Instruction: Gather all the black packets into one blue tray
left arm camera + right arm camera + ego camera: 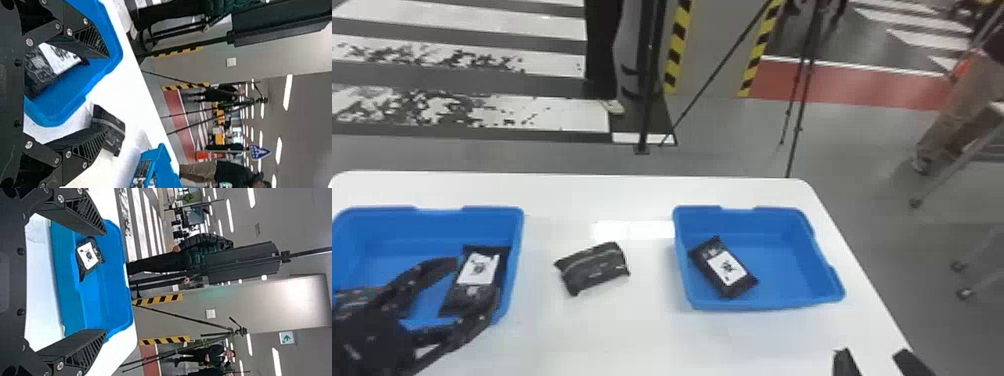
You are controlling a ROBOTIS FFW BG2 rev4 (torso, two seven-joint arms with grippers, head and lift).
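White table [632, 330] below, one black packet [477, 270] shows between parted left jaws [475, 280].

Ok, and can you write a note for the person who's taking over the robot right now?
Left gripper: open, at the left blue tray, gripping nothing.
Right gripper: open and empty, on the near side of the right blue tray.
Packets: one white-labelled black packet in the left tray, another in the right tray, and a black packet on the white table between them.
Done: two packets are in trays, but different ones.
Left: get all three into one tray.
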